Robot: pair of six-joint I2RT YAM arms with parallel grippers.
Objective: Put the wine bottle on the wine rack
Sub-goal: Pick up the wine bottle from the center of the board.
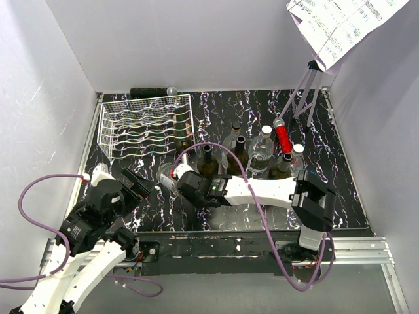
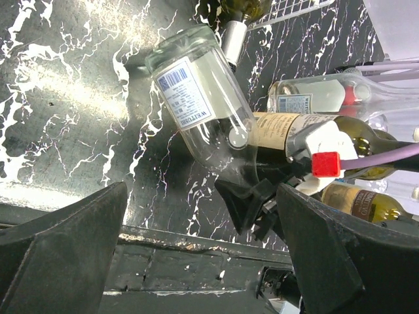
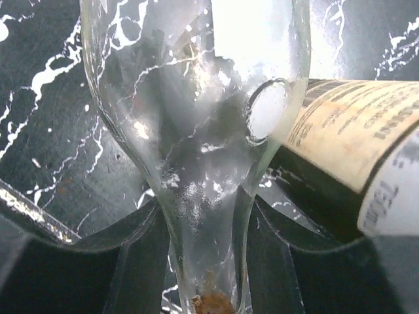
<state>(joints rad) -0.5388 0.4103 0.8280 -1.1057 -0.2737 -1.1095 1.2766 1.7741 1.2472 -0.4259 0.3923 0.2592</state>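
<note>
Clear wine bottle (image 2: 196, 104) flat, base left (right gripper (image 3: 204, 261) pinches neck) | left gripper (image 2: 196, 255) wide

Black table (image 1: 357, 196) veined white like marble, white wire rack (image 1: 144, 127) upper left, clear bottle (image 2: 196, 98) with white barcoded label, dark green bottle (image 2: 275, 131) with cream label, red cap (image 1: 283, 139) upper right, purple cables (image 1: 29, 196), white arms (image 1: 268, 190), pale grey walls (image 1: 196, 39)

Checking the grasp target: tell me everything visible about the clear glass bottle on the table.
The clear glass wine bottle looks empty, with a white barcode label. It lies on its side on the black marbled table, shoulder beside, seemingly touching, a dark cream-labelled bottle. The right claw pinches its neck.
</note>
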